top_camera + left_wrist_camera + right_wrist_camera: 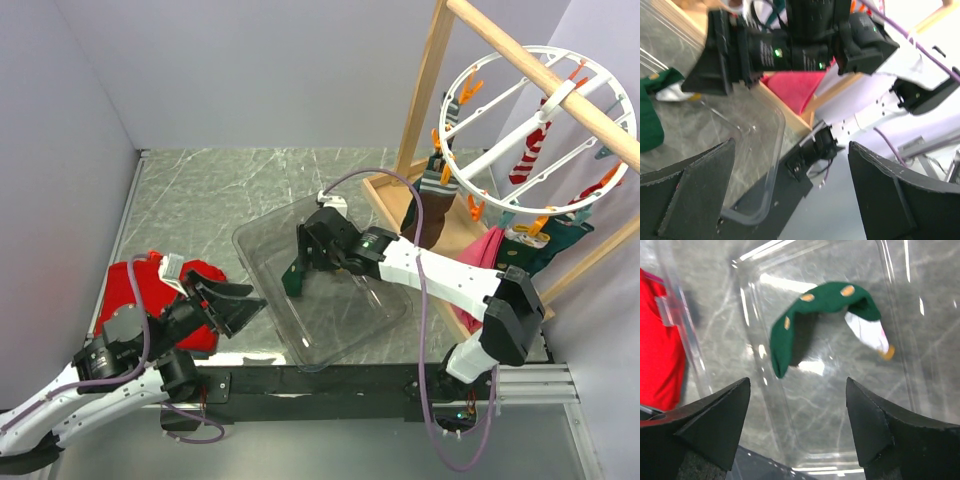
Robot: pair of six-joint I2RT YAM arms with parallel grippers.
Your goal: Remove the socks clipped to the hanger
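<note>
Below, a dark green dotted sock (815, 322) lies in the clear plastic tray (325, 290) on the grey marbled table (220, 190); other socks (530, 150) hang pegged to the white ring hanger (500, 205); right pincer (800, 425) gapes empty above the tray; left pincer (790, 195) wide apart, empty; pale walls (260, 70) around; no legible writing.

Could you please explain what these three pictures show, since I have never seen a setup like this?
These are two robot arms bolted at the near edge of a marble-patterned table. The overhead picture looks down from behind them; the other two come from cameras on each wrist, so the dark wedges at the bottom are the arm's own fingers.

The right gripper hangs open over a clear plastic tray. Its wrist camera shows a green dotted sock in that tray, not gripped. The left gripper is open and empty, beside a red cloth.

At the back right, a white ring hanger hangs from a wooden frame, with more socks, including a red-and-white striped one, clipped on.
</note>
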